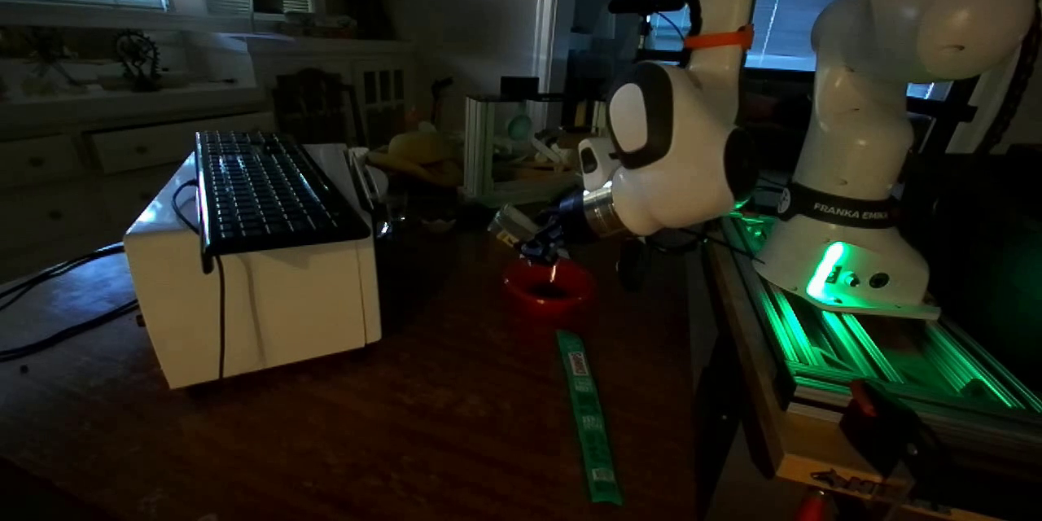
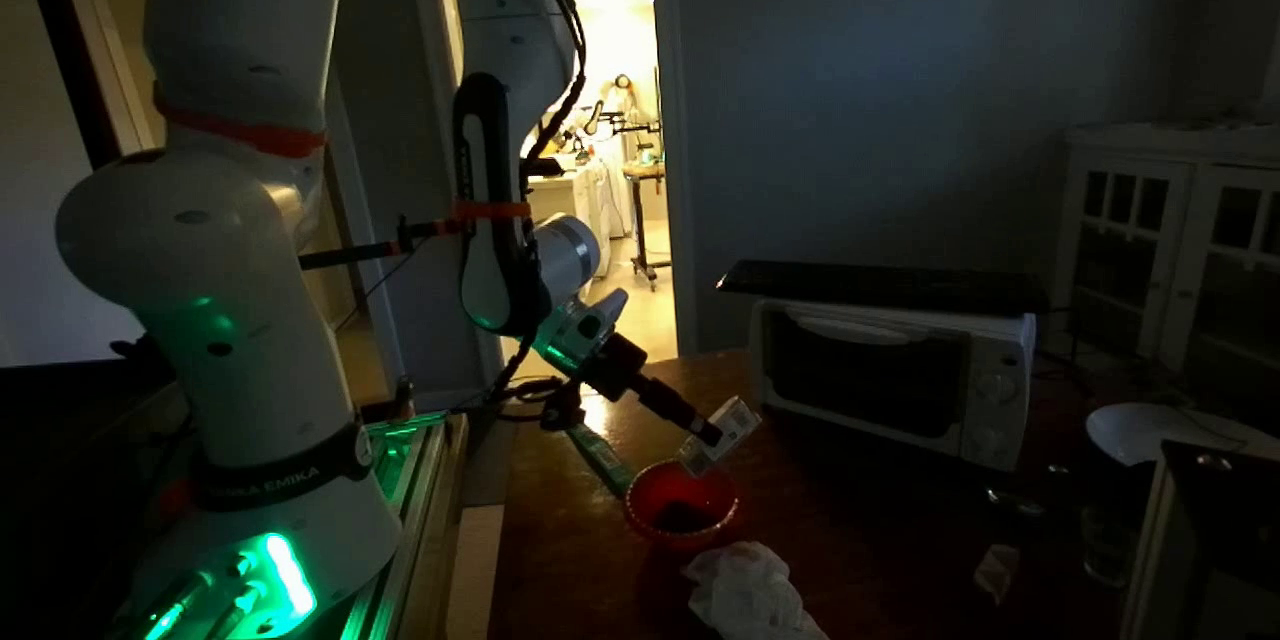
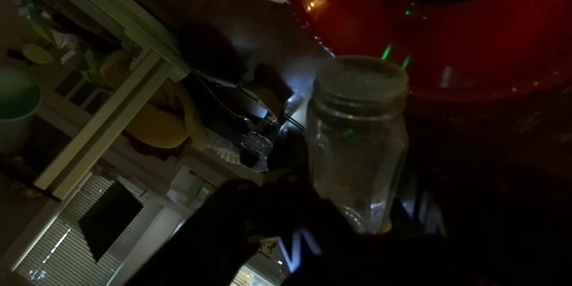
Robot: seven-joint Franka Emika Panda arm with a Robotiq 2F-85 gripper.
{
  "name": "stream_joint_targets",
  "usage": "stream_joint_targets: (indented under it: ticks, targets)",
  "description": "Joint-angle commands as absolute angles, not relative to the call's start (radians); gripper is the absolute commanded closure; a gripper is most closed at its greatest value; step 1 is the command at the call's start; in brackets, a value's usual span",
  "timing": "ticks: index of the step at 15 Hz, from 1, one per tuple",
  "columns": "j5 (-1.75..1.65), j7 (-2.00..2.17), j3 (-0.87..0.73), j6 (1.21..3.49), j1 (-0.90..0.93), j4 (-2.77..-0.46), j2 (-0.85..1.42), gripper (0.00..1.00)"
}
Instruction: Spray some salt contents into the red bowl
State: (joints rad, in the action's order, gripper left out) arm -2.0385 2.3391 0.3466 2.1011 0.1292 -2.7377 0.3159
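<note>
Here the gripper (image 2: 710, 434) clamps a clear, faceted shaker (image 3: 357, 143) tilted just above the glossy, round red bowl (image 2: 660, 492).

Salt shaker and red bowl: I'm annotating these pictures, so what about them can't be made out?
Red bowl: cut off by the wrist view's top and right edges; darkness hides its bottom in all views.
Salt shaker: any print is too small in both exterior views; dimness hides its fill level in the wrist view.

The keyboard (image 1: 273, 191) lies on the oven (image 1: 277, 309). The bowl (image 1: 547, 308) stands nearer the counter's (image 1: 456, 423) robot-side edge, below the shaker (image 3: 359, 129).
</note>
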Motion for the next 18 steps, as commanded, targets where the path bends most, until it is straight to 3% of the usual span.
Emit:
stream_joint_targets:
  ticks: [1, 9, 18]
  targets:
    - [-2.049, 2.250, 0.307, 2.278, 0.087, -2.760, 0.187, 0.76]
    - [-2.077, 2.037, 0.171, 2.644, 0.043, -2.768, 0.008, 0.76]
    - [-1.977, 1.623, 0.019, 3.025, -0.050, -2.691, -0.007, 0.76]
